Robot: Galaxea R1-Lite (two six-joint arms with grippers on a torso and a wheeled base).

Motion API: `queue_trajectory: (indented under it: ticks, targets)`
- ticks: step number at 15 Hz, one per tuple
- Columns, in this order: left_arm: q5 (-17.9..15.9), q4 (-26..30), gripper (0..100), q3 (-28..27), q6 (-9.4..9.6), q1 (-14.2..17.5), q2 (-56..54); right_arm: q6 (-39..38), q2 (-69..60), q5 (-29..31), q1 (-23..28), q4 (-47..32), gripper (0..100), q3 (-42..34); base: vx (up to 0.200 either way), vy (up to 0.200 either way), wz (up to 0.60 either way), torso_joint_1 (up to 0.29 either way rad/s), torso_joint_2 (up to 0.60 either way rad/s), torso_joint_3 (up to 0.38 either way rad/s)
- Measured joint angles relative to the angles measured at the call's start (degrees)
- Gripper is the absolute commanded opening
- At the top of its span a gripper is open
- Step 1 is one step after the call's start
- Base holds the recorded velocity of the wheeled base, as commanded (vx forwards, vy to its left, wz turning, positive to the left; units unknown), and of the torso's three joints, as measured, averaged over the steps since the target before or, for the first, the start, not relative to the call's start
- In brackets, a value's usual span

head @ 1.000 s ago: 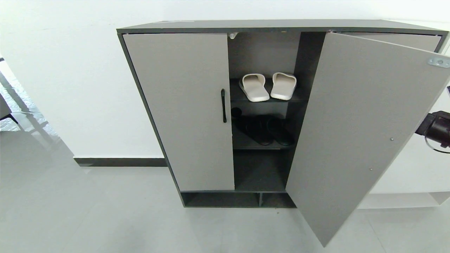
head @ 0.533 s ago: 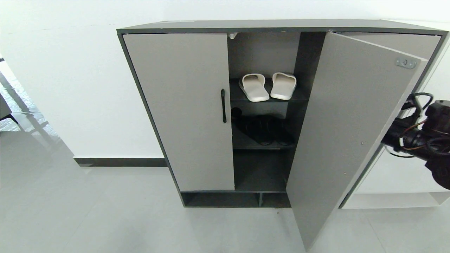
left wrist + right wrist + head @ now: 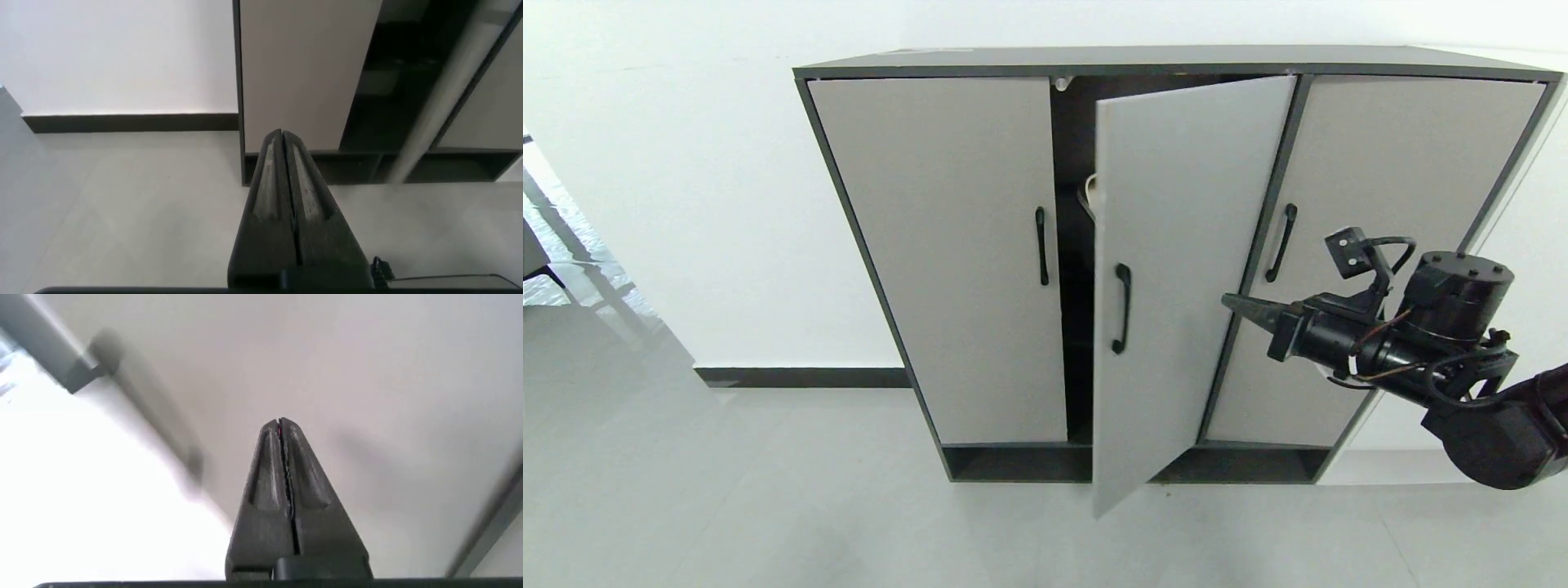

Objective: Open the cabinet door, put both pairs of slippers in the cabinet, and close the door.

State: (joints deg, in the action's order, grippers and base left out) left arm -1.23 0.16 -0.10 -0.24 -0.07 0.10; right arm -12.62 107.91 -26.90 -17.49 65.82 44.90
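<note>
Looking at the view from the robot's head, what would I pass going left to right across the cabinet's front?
white wall → left door's handle → dark gap → middle door's handle → right gripper

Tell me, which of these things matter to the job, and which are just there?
Job: cabinet, middle door standing ajar, pale slipper edge inside, right gripper.
Just there: idle left gripper, floor, wall.

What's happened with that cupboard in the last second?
The middle door swung from wide open to nearly shut, hiding the shelves but for an edge of a white slipper. The right pincer, shut, came in from the right up to its front. The left door stayed closed.
</note>
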Motion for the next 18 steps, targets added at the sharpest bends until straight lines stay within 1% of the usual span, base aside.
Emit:
queue_trajectory:
  ticks: [1,2,3,5,8,10,12,13,14,15,16,18]
  targets:
    - [0.0,0.0,0,0.0,0.02,0.0,0.0,0.0,0.6,1.3,-1.5,0.0,0,0.5,0.0,0.0,0.0,0.0,0.0,0.0]
    - [0.0,0.0,0,0.0,0.0,0.0,0.0,0.1,1.1,2.8,-2.4,0.5,0,1.0,0.2,0.0,0.0,0.002,0.0,0.002]
    - [0.0,0.0,0,0.0,0.0,0.0,0.0,0.0,1.5,3.8,-2.7,1.8,0,1.3,0.0,0.0,0.0,0.0,0.0,0.0]
    - [0.0,0.0,0,0.0,0.0,0.0,0.0,0.1,1.7,4.1,-3.2,4.0,0,0.1,0.0,0.0,0.0,0.0,0.0,0.0]
    - [0.0,0.0,0,0.0,0.0,0.0,0.0,0.5,2.0,5.0,-3.3,4.3,0,-0.4,0.0,0.0,0.0,0.0,0.0,0.0]
    - [0.0,0.0,0,0.0,0.02,0.0,0.0,1.8,1.5,8.5,-3.3,4.6,0,-0.9,0.0,0.0,0.0,0.0,0.0,0.0]
    - [0.0,0.0,0,0.0,0.02,0.0,0.0,4.1,-1.1,12.0,-3.3,3.8,0,-3.0,0.0,0.0,0.0,0.0,0.0,0.0]
    - [0.0,0.0,0,0.0,0.0,0.0,0.0,6.7,-3.8,15.7,-3.1,3.2,0,-4.9,0.0,0.0,0.0,0.0,0.0,0.0]
    - [0.0,0.0,0,0.0,0.02,0.0,0.0,10.1,-7.6,20.9,-2.4,2.2,0,-7.6,0.0,0.0,0.0,0.0,0.0,0.0]
    - [0.0,0.0,0,0.0,0.02,0.0,0.0,13.3,-12.2,25.7,-1.2,1.4,0,-11.5,0.0,0.0,0.0,0.0,0.0,0.0]
    - [0.0,0.0,0,0.0,0.02,0.0,0.0,15.3,-17.0,28.4,0.4,0.7,0,-15.5,0.0,0.0,0.0,0.0,0.0,0.0]
    - [0.0,0.0,0,0.0,0.06,0.0,0.0,17.3,-28.6,31.1,5.1,-2.8,0,-24.6,0.0,0.0,0.0,0.0,0.0,0.0]
